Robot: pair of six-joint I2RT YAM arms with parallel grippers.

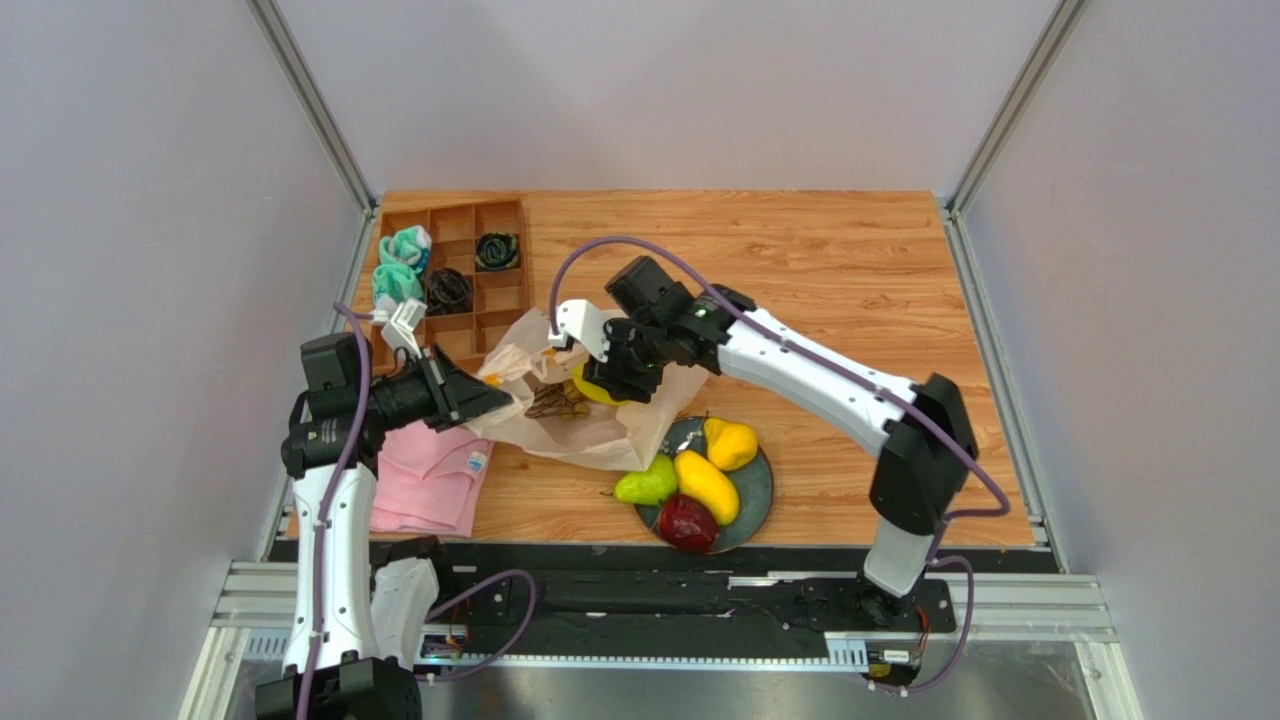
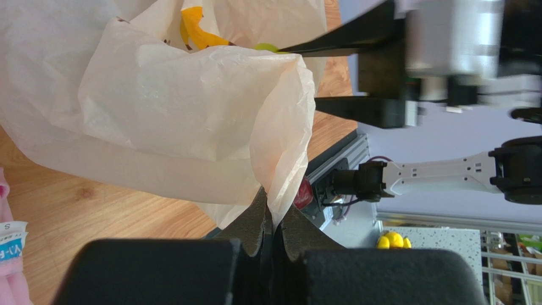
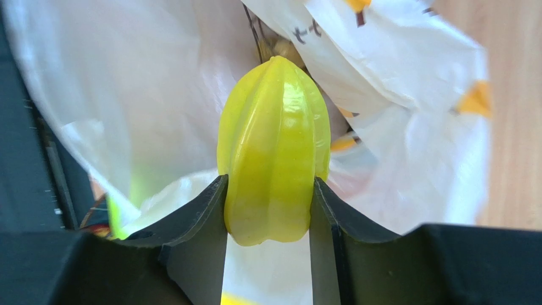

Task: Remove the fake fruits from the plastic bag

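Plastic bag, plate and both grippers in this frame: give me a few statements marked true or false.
1. The right gripper grips a ridged yellow-green fruit at the plastic bag. True.
2. The left gripper is open and clear of the bag. False: it is shut on a fold of the bag's edge.
3. The plate is bare. False: a green pear, yellow mango, lemon and dark red apple lie on it, the pear at its left edge.
4. The pink cloth lies on the table left of the plate. True.
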